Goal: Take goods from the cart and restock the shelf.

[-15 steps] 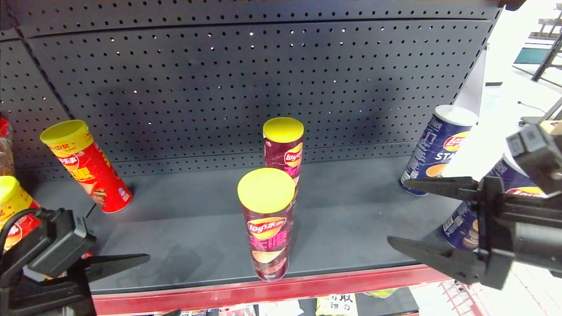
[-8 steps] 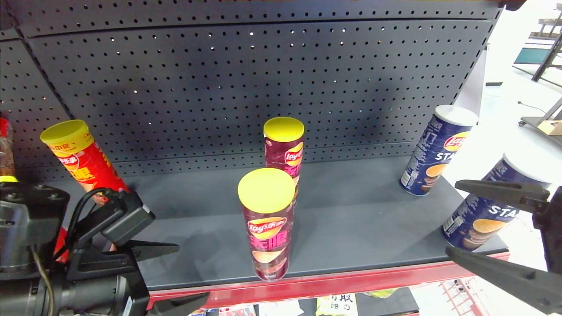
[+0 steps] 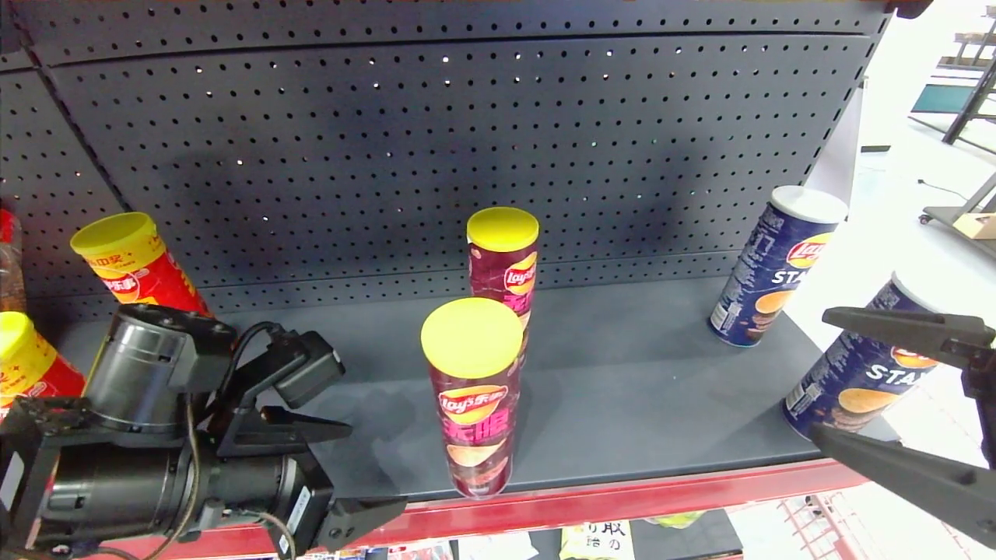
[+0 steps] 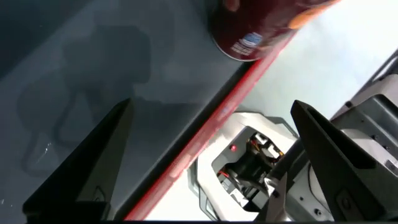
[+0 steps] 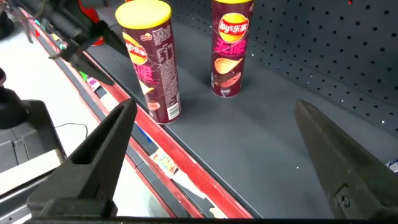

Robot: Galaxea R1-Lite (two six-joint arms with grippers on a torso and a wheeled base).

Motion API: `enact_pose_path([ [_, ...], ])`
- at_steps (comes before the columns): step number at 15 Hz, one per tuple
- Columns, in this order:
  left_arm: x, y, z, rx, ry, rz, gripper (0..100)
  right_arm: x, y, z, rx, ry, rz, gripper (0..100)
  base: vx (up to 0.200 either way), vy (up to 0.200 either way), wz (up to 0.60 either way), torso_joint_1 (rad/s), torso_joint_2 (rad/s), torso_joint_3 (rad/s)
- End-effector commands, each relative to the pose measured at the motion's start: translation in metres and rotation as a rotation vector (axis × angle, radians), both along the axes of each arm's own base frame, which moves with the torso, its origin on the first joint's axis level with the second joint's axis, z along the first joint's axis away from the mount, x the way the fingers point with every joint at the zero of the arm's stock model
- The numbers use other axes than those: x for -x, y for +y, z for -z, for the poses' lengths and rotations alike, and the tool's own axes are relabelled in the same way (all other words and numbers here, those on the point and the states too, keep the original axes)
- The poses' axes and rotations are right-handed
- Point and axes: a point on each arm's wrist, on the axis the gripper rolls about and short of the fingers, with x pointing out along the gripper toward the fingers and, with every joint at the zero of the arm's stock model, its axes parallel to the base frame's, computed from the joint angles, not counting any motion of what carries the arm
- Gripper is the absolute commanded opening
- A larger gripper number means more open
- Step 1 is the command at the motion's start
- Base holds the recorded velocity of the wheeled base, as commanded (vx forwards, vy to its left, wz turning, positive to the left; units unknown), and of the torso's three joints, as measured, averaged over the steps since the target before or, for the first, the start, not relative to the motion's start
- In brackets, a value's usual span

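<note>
Two maroon chip cans with yellow lids stand mid-shelf, one at the front (image 3: 475,404) and one behind it (image 3: 503,260). Two blue cans stand at the right end, the rear one (image 3: 770,272) and the front one (image 3: 856,381). My left gripper (image 3: 377,467) is open and empty at the shelf's front edge, left of the front maroon can (image 4: 255,31). My right gripper (image 3: 818,373) is open and empty in front of the front blue can, its jaws wide apart. The right wrist view faces both maroon cans (image 5: 152,62) past that gripper (image 5: 214,106).
Two red cans (image 3: 136,264) (image 3: 31,365) stand at the shelf's left end. The grey shelf (image 3: 622,389) has a red front lip (image 3: 622,498) and a perforated back panel (image 3: 467,140). Bare shelf lies between the maroon and blue cans. Packaged goods show on the level below.
My left arm has come down and moved right along the shelf front toward the front maroon can. My right gripper has drawn back to the right, uncovering the front blue can. Both stayed open.
</note>
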Motion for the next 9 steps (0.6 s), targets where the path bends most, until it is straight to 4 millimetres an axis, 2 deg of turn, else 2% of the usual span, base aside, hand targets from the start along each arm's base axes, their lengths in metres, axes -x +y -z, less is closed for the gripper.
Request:
enact_pose_path([
  [1, -0.005, -0.003, 0.007, -0.015, 0.028, 0.0, 100, -0.001, 0.001, 0.0, 0.002, 0.003, -0.001, 100, 0.0, 0.0, 0.0, 0.0, 0.0, 0.0],
  [7, -0.013, -0.004, 0.014, -0.068, 0.032, -0.051, 100, -0.002, 0.001, -0.001, -0.004, 0.004, 0.0, 100, 0.0, 0.0, 0.0, 0.0, 0.0, 0.0],
  [9, -0.023, -0.008, 0.014, -0.094, 0.018, -0.081, 100, -0.002, 0.001, -0.004, -0.013, 0.0, 0.002, 100, 0.0, 0.0, 0.0, 0.0, 0.0, 0.0],
])
